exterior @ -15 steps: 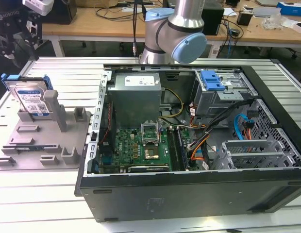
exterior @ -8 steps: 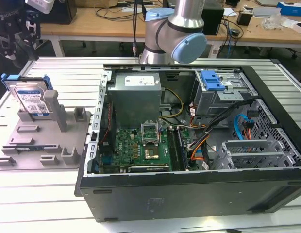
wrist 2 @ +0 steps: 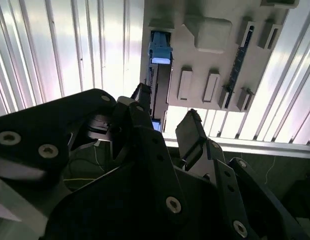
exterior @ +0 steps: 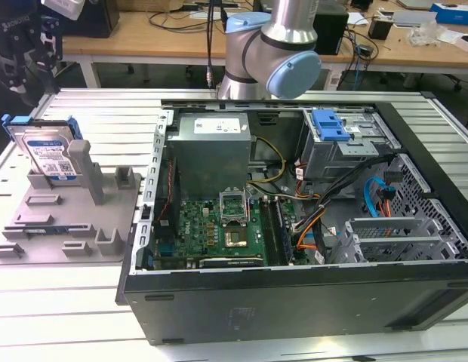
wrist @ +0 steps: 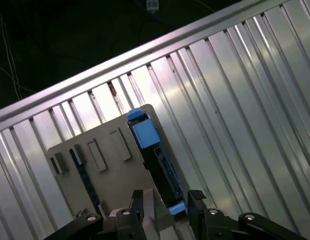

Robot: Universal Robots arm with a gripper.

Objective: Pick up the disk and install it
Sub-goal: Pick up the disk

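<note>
Exterior view's left: the disk (exterior: pixel 47 154) stands on edge in a grey holder (exterior: pixel 75 249) on the slatted tabletop (exterior: pixel 98 113), with its blue bracket uppermost. It is well apart from the open computer case (exterior: pixel 294 294).
Jaws: in both wrist views they are spread wide and hold nothing. They hang above the holder, one on each side of the disk's line, and are not touching it.
Step in hand: judged to be the approach for the pick-up.
Doing it well: line the jaws up with the disk's two flat faces and centre them along its length. Come straight down and close on the metal body, not the plastic bracket.
Risk: the holder's grey posts stand just beside the disk, so a skewed descent could clip them or tilt the disk.
Case, middle: power supply (exterior: pixel 211 143) above the circuit board (exterior: pixel 219 226).
Exterior view's right: the drive cage with a blue latch (exterior: pixel 328 124). The disk is not yet in it.
</note>
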